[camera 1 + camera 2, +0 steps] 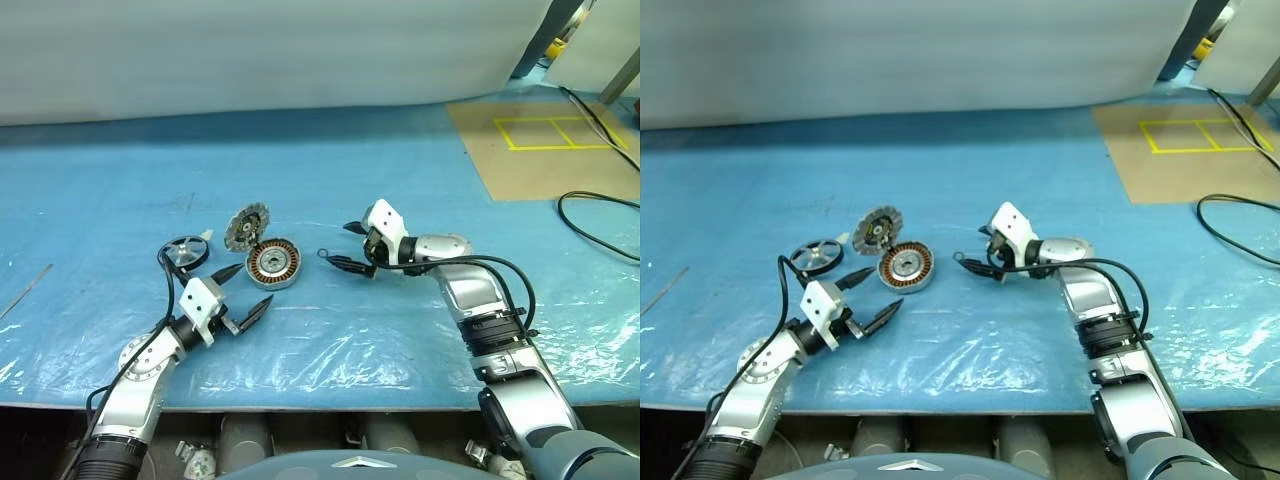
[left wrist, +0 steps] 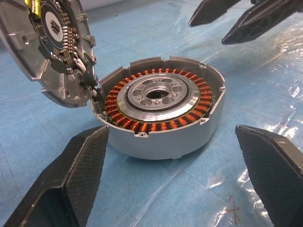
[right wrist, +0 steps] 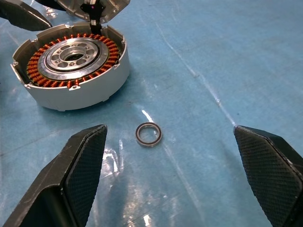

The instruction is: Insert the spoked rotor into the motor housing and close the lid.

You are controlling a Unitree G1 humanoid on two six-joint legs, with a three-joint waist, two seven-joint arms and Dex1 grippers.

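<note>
The motor housing (image 1: 274,263) sits open on the blue sheet, its copper windings (image 2: 142,125) ringing a grey metal centre. Propped on edge against its far left rim is the lid (image 1: 247,226), whose inner face carries a circuit board (image 2: 52,33). To the left of both, the spoked rotor (image 1: 185,252) lies flat. My left gripper (image 1: 250,287) is open just in front of the housing, pointing at it, with nothing between its fingers (image 2: 71,175). Right of the housing, my right gripper (image 1: 346,247) is open and empty, aimed at a small metal ring (image 3: 148,134) on the sheet.
The blue plastic-covered table (image 1: 330,340) stretches wide around the parts. A thin metal rod (image 1: 28,290) lies at the far left. On the table's right end are a brown board with yellow tape (image 1: 545,135) and a black cable (image 1: 600,215).
</note>
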